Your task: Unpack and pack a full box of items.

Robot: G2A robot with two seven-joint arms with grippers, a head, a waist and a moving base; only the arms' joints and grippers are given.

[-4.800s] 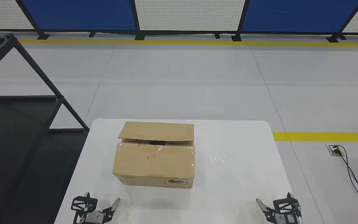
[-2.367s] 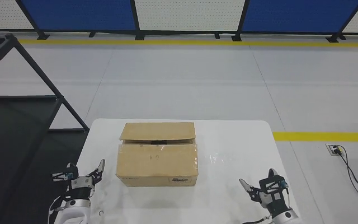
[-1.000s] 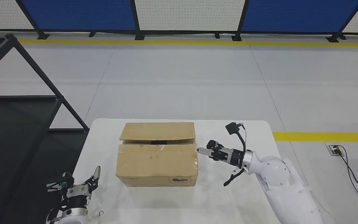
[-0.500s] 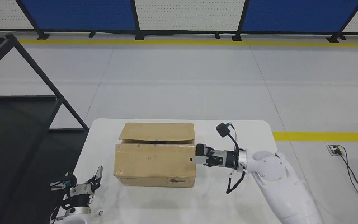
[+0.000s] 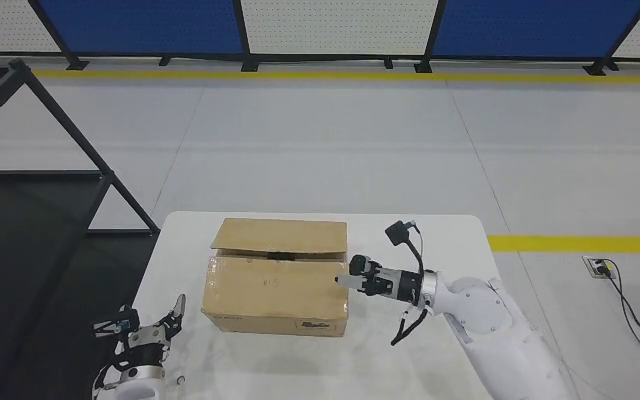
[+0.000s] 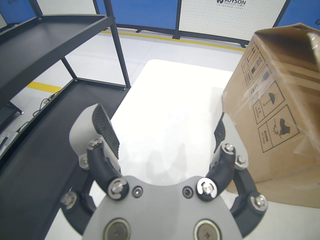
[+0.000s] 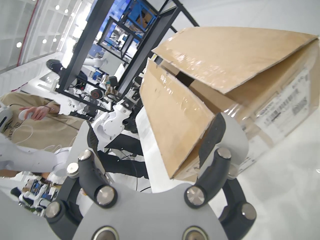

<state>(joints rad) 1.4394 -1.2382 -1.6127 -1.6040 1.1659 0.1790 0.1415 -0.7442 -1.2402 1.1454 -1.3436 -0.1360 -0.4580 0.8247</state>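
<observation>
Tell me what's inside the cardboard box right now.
None of the contents can be seen. The cardboard box is nearly shut, and the narrow gap along its top shows only darkness. The right pincer is open at the box's end.

1. The table (image 5: 180,270) lies bare left of and in front of the box (image 5: 277,285).
2. Only a narrow slot (image 5: 285,256) opens the box's top.
3. A black rack (image 5: 50,260) borders the table's left edge.
</observation>
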